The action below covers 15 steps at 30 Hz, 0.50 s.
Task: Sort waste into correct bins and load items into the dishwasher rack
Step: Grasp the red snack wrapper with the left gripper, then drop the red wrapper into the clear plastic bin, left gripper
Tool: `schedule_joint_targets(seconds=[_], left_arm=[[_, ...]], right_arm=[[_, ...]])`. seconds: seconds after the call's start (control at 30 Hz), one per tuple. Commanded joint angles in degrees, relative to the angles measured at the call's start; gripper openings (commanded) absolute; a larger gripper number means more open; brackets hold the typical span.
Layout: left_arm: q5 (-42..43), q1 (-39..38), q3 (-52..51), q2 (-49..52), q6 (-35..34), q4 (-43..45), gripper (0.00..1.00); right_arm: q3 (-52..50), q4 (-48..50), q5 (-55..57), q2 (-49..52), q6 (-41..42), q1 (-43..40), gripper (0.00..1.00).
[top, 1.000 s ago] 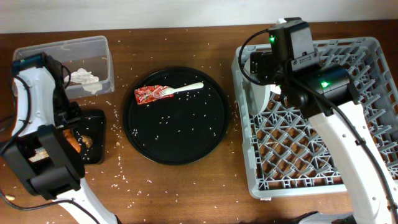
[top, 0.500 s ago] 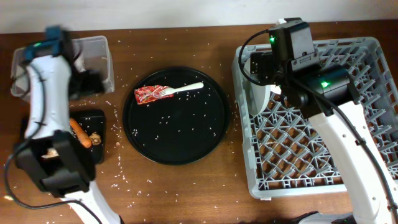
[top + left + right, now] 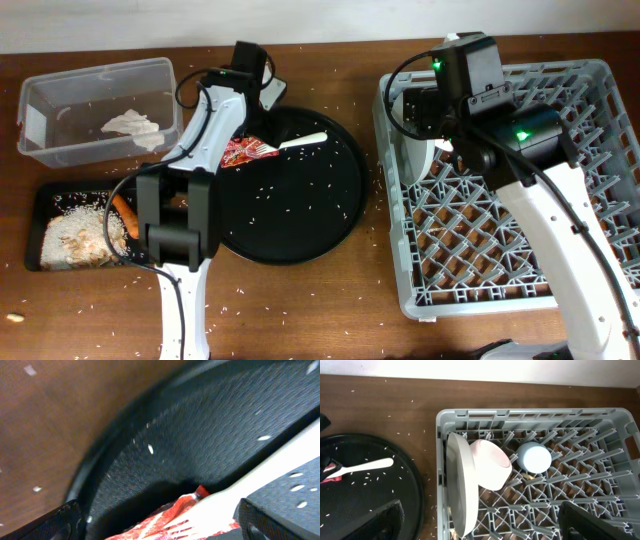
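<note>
While two robot arms are reaching over the table [image 3: 300,310], a white fork [image 3: 300,142] is lying on a round black tray [image 3: 350,205].
Overhead, the fork's tines are resting on a red wrapper [image 3: 238,152] beside the left gripper [image 3: 264,93]; a napkin [image 3: 130,124] is sitting in the clear tub [image 3: 40,110]. In the left wrist view, its fingers [image 3: 60,522] are spreading wide above fork [image 3: 240,491] and wrapper [image 3: 160,522], gripping nothing. In the right wrist view, the right gripper [image 3: 480,520] is hanging wide open and empty above the grey rack [image 3: 530,413], which is holding plate [image 3: 460,490], bowl [image 3: 490,462] and blue cup [image 3: 533,456].

Robot bench staged as a kitchen; wooden table [image 3: 300,310], dishwasher rack [image 3: 470,240]
</note>
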Motion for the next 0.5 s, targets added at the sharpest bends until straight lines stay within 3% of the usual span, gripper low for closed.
schedule_joint_targets(seconds=[0.0,0.37,0.43,0.47], left_arm=[[-0.63,0.2,0.17,1.33,-4.15,-1.46,0.96],[-0.59,0.24,0.17,7.3,-5.07,-10.21,0.89],[-0.61,0.24,0.17,9.14,-5.07,-11.37,0.75],[-0.63,0.24,0.17,9.9,-5.07,-11.74,0.6]], right_arm=[[0.11,-0.02,0.52,0.59,-0.48,-0.24,0.97],[0.11,-0.83,0.55,1.14,-0.48,-0.24,0.97],[0.11,-1.2,0.52,1.14,-0.48,-0.24,0.97],[0.11,-1.29,0.55,1.14,-0.48,-0.24,0.97]])
